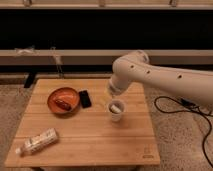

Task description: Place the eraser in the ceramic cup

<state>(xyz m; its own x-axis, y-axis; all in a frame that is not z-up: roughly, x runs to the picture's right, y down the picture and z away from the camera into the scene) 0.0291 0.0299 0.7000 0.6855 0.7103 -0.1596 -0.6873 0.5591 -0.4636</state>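
The small pale eraser block [117, 107] sits inside the little white ceramic cup [116, 111], middle of the frame. My claw [111, 94] hangs just above, up-left. A bump could tip it.

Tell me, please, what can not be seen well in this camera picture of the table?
- The hand, above the ceramic cup: the arm's wrist covers it in the camera view, so its state is unknown.
- The eraser: only a pale piece shows inside the cup; the cup wall hides the rest.
- The item in the orange bowl: too blurred to name.
- The arm's base: cut off by the right edge.
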